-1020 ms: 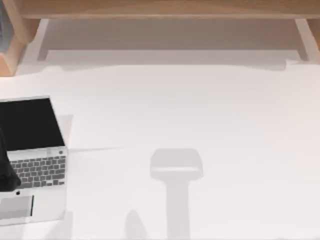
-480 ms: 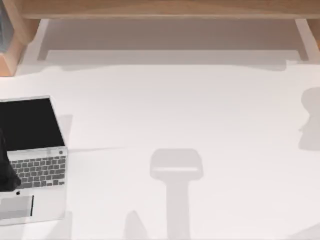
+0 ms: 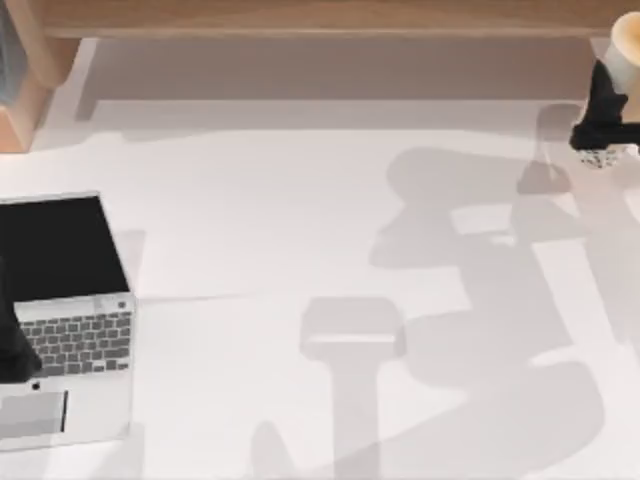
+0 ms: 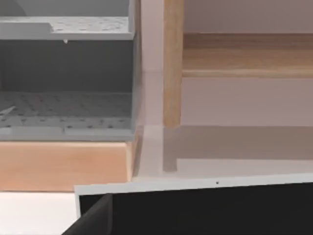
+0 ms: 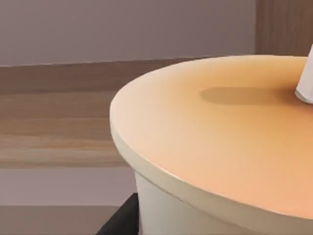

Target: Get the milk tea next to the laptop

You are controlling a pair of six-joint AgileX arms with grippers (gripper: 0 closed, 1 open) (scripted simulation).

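Observation:
The milk tea [image 3: 628,42] is at the far right back edge of the top view, its pale body partly cut off by the frame. My right gripper [image 3: 603,112] is shut on it, with the dark wrist just in front of the cup. In the right wrist view the cup's orange-tan top [image 5: 220,142] is very close, with the white straw stub [image 5: 305,85] at the edge and one dark finger [image 5: 122,221] against the cup's wall. The silver-grey laptop [image 3: 75,330] lies open at the table's left edge. My left gripper [image 3: 10,350] is parked over the laptop's left side.
A wooden shelf unit [image 3: 320,18] runs along the back of the table. At the back left stands a wooden post [image 4: 172,63] beside a grey perforated rack [image 4: 66,105]. Broad arm shadows [image 3: 480,300] lie across the white tabletop's right half.
My right arm has come into view at the back right, bringing the milk tea with it, and its large shadow now falls on the table. The left arm and laptop have not moved.

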